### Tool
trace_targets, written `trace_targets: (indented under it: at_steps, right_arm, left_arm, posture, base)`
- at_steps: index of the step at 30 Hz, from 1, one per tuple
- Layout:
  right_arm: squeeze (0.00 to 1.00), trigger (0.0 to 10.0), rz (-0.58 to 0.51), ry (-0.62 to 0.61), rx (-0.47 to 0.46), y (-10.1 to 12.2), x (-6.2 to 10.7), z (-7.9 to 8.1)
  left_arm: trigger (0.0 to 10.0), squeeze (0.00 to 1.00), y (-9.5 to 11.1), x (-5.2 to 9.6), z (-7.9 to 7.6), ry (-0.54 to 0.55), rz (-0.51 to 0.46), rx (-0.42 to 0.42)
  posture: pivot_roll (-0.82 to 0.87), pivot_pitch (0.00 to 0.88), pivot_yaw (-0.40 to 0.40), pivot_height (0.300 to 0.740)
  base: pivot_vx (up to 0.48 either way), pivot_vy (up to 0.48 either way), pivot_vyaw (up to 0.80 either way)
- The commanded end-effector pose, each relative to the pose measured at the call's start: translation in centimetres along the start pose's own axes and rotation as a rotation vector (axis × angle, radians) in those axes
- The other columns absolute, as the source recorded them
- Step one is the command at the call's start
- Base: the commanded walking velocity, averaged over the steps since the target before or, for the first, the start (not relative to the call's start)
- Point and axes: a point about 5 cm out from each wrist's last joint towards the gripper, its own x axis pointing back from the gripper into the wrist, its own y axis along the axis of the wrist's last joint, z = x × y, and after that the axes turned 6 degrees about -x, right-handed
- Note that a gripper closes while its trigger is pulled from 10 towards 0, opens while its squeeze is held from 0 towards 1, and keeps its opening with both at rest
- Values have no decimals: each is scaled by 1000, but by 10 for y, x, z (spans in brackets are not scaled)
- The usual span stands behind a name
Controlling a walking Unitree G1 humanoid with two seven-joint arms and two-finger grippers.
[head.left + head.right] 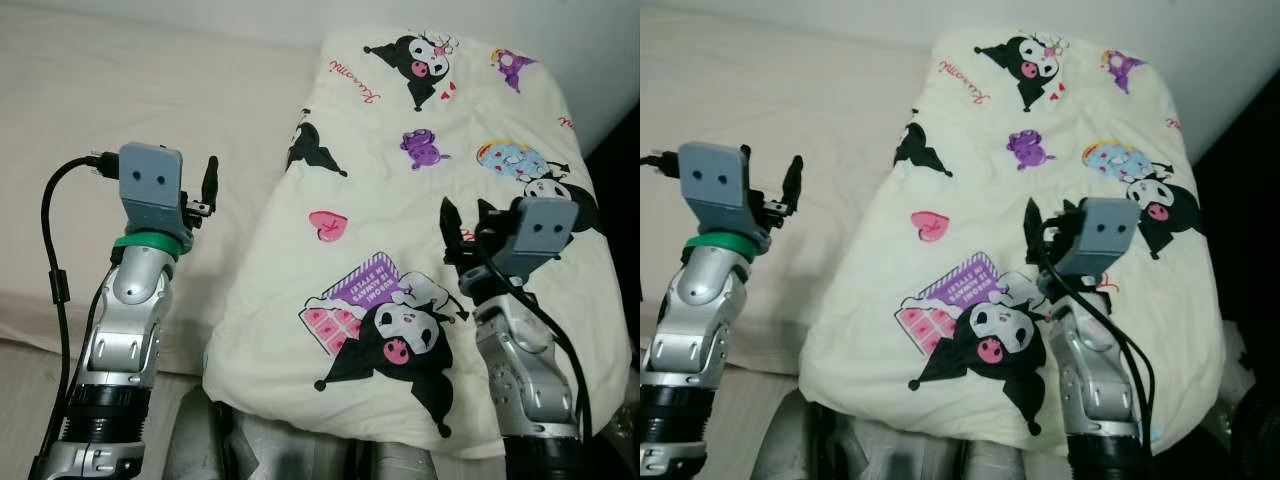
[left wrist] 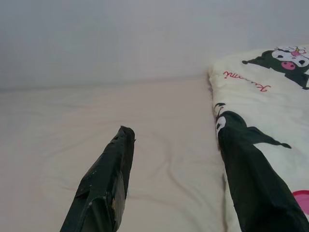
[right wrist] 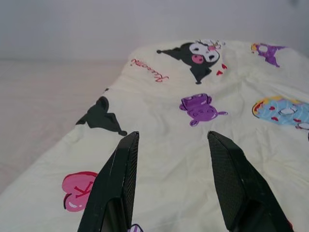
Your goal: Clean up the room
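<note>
Both grippers, left (image 1: 200, 205) and right (image 1: 465, 225), stood open and empty in the eye views, apparently poised to straighten the quilt (image 1: 420, 200) on the bed's (image 1: 130, 120) right, while wrist views showed spread fingers (image 3: 116, 179) above it.

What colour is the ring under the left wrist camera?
Green ring, clearest in the left eye view.

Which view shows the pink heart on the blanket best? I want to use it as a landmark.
The left eye view: the pink heart lies whole and unobstructed on the blanket, between both arms. The right eye view shows it equally whole. The right wrist view shows it beside a finger of the open right gripper; the left wrist view catches just a pink sliver.
</note>
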Motion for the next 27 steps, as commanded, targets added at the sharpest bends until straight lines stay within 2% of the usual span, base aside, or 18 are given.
trace_targets:
  at_steps: [1, 4, 13, 27]
  right_arm:
    - [0, 10000, 1, -2, 7, -2, 0, -1]
    - [0, 10000, 0, -9, 7, -6, 2, -2]
    - [0, 10000, 4, -32, 19, -9, 3, -11]
    - [0, 10000, -3, -66, 23, -13, 2, -15]
  left_arm:
    - [10000, 0, -3, 2, -10, -41, 19, 18]
    - [10000, 0, -3, 1, -22, -52, 20, 45]
    - [10000, 0, -2, -5, -39, -89, 30, 71]
    - [10000, 0, -2, -8, -44, -110, 49, 78]
  posture:
    - [-21, 80, -23, 644]
    - [-27, 78, -20, 658]
    - [-39, 75, -16, 688]
    - [-41, 73, -2, 737]
  base:
    - [0, 0, 0]
    - [0, 0, 0]
    - [0, 0, 0]
    - [0, 0, 0]
